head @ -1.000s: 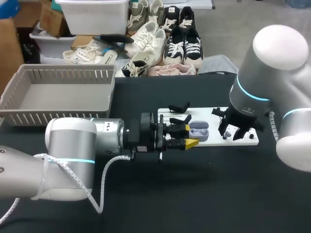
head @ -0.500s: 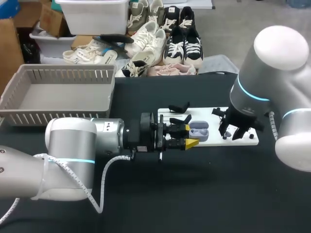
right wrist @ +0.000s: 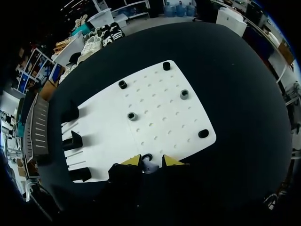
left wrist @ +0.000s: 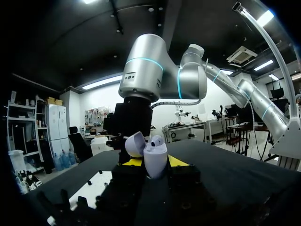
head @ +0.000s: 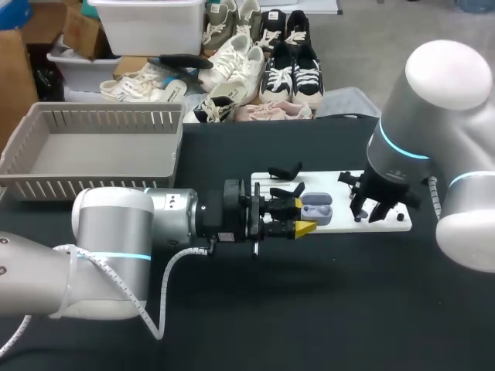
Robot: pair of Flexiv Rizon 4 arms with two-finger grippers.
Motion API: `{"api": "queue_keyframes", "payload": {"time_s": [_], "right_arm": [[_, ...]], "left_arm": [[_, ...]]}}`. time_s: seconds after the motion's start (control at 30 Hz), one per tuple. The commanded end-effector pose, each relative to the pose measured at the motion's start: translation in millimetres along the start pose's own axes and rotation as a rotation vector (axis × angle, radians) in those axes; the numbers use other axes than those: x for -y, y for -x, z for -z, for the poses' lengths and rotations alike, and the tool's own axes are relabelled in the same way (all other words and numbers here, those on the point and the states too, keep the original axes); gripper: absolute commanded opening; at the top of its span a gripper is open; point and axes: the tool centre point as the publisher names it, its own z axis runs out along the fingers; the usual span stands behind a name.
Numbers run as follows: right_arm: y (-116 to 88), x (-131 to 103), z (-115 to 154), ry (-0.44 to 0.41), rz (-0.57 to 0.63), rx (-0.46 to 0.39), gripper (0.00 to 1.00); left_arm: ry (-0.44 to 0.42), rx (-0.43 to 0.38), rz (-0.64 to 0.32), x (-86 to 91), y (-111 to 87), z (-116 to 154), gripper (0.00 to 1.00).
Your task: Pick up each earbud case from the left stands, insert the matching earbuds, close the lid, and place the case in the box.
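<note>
The left claw (left wrist: 155, 161) is clamped on a lavender earbud case (left wrist: 154, 153), one yellow-tipped finger on each side of its body. The case stands upright between the fingers with its lid (left wrist: 134, 143) swung open to one side. Just ahead of this claw, across the case, hangs the right arm (left wrist: 141, 75), its wrist pointing down at the table.

The right claw (right wrist: 151, 161) points straight down with its two yellow tips close together, closing on a small lavender earbud (right wrist: 148, 165) between them. Directly under it lies a white peg board (right wrist: 164, 117), and the claw sits over the board's near edge. Short black pegs (right wrist: 132, 116) are dotted across the board ahead of the claw. Farther out, at the board's far end and towards the left claw, three black stands (right wrist: 73, 140) sit in a row.

From above, the held case (head: 317, 209) is over the board between the two claws, near the stands. Behind the left arm, well away from both claws, a grey slatted basket (head: 93, 154) rests on the black table (head: 348, 294).
</note>
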Motion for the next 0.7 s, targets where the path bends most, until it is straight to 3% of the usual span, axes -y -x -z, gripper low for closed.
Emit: {"api": "queue_keyframes", "payload": {"time_s": [0.03,0.07,0.1,0.7], "right_arm": [[0.8,-0.9,-1.0,-0.002,0.003,-0.004,0.2],[0.5,-1.0,-1.1,-0.002,0.003,-0.005,0.06],[-0.1,-1.2,-1.0,-0.001,0.004,-0.006,0.0],[-2.4,0.6,4.8,0.001,0.008,-0.003,0.0]], "left_arm": [[0.006,-0.002,-0.001,1.5,0.5,-0.3,0.0],[0.006,-0.002,-0.001,1.5,0.5,-0.3,0.0],[0.006,-0.002,-0.001,1.5,0.5,-0.3,0.0],[0.006,-0.002,-0.001,1.5,0.5,-0.3,0.0]]}}
